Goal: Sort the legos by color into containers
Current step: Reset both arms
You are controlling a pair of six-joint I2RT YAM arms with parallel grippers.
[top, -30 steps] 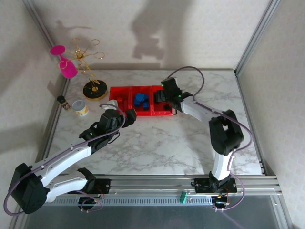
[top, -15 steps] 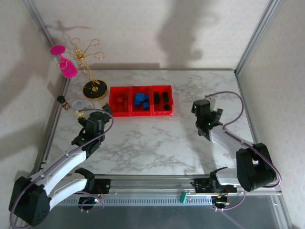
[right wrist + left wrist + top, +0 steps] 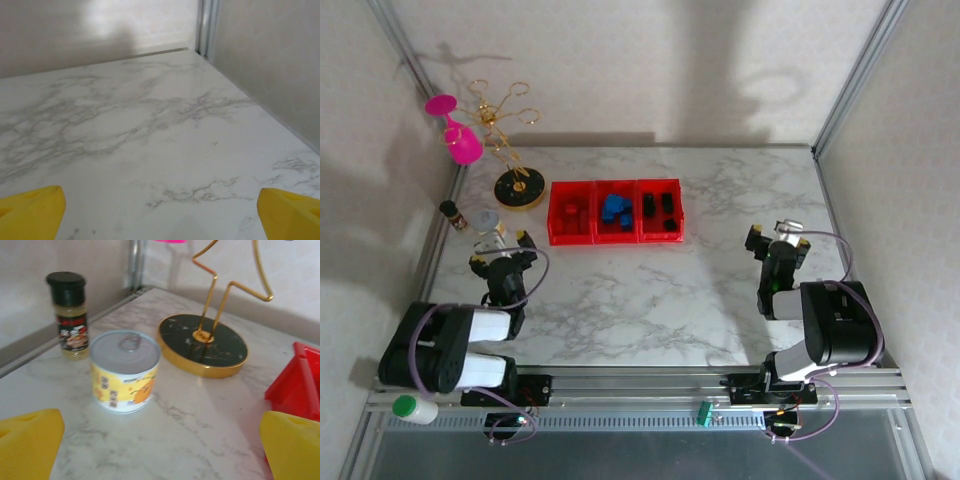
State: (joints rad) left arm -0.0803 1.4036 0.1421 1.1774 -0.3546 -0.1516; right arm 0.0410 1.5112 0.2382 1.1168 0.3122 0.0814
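Note:
The containers (image 3: pixel 615 236), three red bins joined in a row, stand at the back middle of the table. Red legos (image 3: pixel 571 213) lie in the left bin, blue legos (image 3: pixel 615 208) in the middle one, black legos (image 3: pixel 660 208) in the right one. My left gripper (image 3: pixel 500 260) sits folded back at the left, open and empty, facing a small tin can (image 3: pixel 125 371). A corner of the containers (image 3: pixel 300 385) shows at the right in the left wrist view. My right gripper (image 3: pixel 777 242) is at the right, open over bare marble (image 3: pixel 160 150), with nothing between its yellow fingers (image 3: pixel 30 207).
A tin can (image 3: pixel 488 222), a spice bottle (image 3: pixel 452 213) and a gold stand with a black round base (image 3: pixel 519 188) holding a pink glass (image 3: pixel 460 140) crowd the back left. The spice bottle (image 3: pixel 67 315) and stand base (image 3: pixel 202 345) are close ahead of my left gripper. Frame posts line both sides.
Both arms have moved sideways away from the bins, one to each side. The right gripper left the right bin and opened wide. The left gripper stayed open.

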